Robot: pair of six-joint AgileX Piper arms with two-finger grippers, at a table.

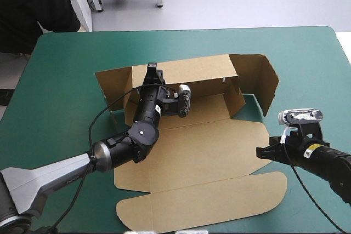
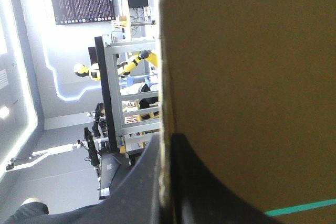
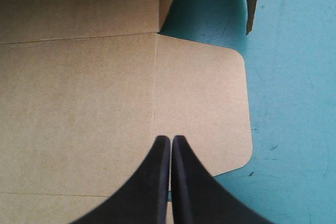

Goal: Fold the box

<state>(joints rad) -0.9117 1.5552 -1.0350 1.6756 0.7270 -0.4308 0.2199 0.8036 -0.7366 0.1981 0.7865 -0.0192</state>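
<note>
The brown box (image 1: 203, 157) lies mid-table with its back wall (image 1: 186, 72) raised, a side flap (image 1: 263, 80) standing at the right and the lid flat toward the front. My left gripper (image 1: 151, 69) sits on the back wall's top edge, shut on the box. In the left wrist view the board's edge runs between the black fingers (image 2: 136, 182) of the left gripper (image 2: 167, 145). My right gripper (image 1: 259, 152) is shut, with nothing in it. Its tips (image 3: 170, 142) hover over the lid's rounded side flap (image 3: 205, 103).
The teal-green cover (image 1: 71, 64) shows bare on all sides of the box, widest at the left and right. A strip of cover (image 3: 294, 103) lies beside the rounded flap. The table's right edge (image 1: 343, 42) is near my right arm.
</note>
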